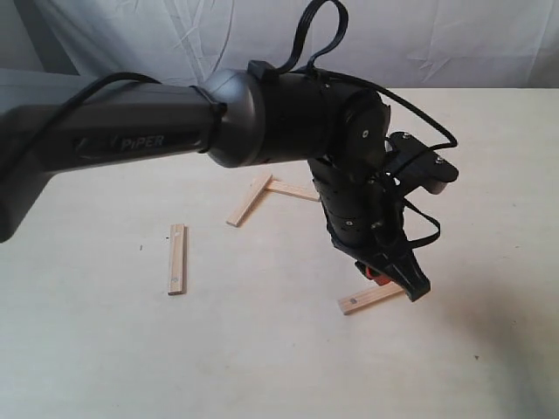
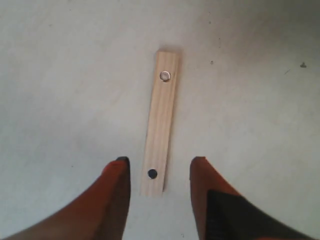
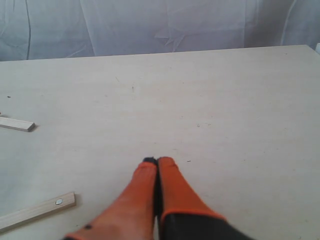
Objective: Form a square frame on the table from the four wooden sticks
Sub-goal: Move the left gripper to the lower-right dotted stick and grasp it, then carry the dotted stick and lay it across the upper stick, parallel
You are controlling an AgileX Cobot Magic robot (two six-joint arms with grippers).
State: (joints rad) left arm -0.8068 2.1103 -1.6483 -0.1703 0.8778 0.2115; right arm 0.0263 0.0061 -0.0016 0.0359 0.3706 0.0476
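Four light wooden sticks lie on the pale table (image 1: 262, 349). One stick (image 1: 176, 259) lies alone at the left. Two sticks (image 1: 249, 199) (image 1: 293, 189) meet at one end in an L shape behind the arm. The fourth stick (image 1: 371, 299) (image 2: 160, 125) lies flat under my left gripper (image 1: 393, 281) (image 2: 160, 161), which hangs open over it, one orange finger on each side of the end with the dark hole, not touching. My right gripper (image 3: 157, 161) is shut on nothing, high over bare table; it does not show in the exterior view.
The left arm (image 1: 175, 131) reaches across the middle and hides part of the table behind it. A white cloth backdrop (image 1: 437, 35) runs along the far edge. Ends of two sticks (image 3: 17, 124) (image 3: 37, 210) show in the right wrist view.
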